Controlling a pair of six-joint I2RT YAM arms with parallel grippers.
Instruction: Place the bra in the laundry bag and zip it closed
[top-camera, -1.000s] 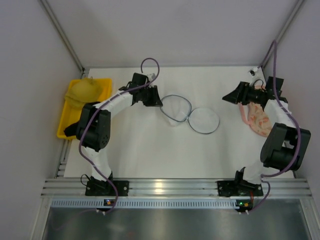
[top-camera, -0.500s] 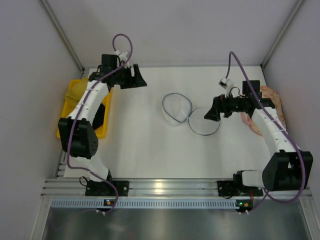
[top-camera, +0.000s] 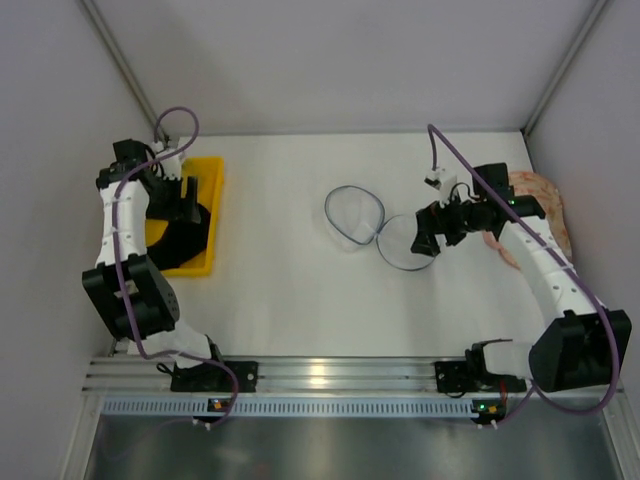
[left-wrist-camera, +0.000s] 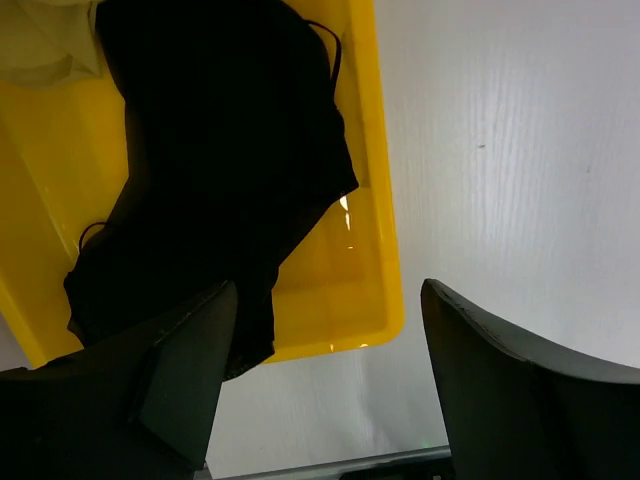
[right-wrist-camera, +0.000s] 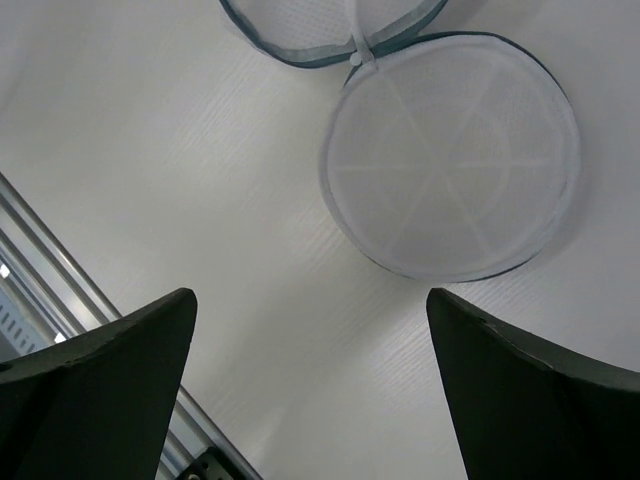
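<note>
My left gripper (left-wrist-camera: 328, 287) is spread wide, and nothing sits between its two fingers (left-wrist-camera: 190, 380). The bra (left-wrist-camera: 220, 170) lies inside the yellow tray (left-wrist-camera: 372, 250), at the left edge of the table (left-wrist-camera: 520, 150).

In the left wrist view the bra is beyond the fingertips and shifted toward the finger on the left of the picture. Its lower end passes behind that finger, so I cannot tell if they touch. The gap between the fingers shows mostly the bare table beyond the corner of the tray, with only the edge of the black fabric in it. In the top view the gripper is over the far half of the tray. The bra is a dark heap in the near half, just beside the gripper, on the side of the arm bases. A pale yellow cloth (left-wrist-camera: 40, 40) lies in the far corner of the tray, touching the bra.

My right gripper (right-wrist-camera: 311, 292) is also spread and holds nothing. It hangs over the table near the laundry bag (right-wrist-camera: 450, 170). The bag lies unzipped in the middle of the table, its two round halves side by side and joined at one point. One half is beyond the fingertips, toward the right finger. The other half is at the top edge of that view. The bag is well apart from the bra. A pink patterned bra (top-camera: 540, 195) lies at the right edge of the table, partly behind the right arm.
</note>
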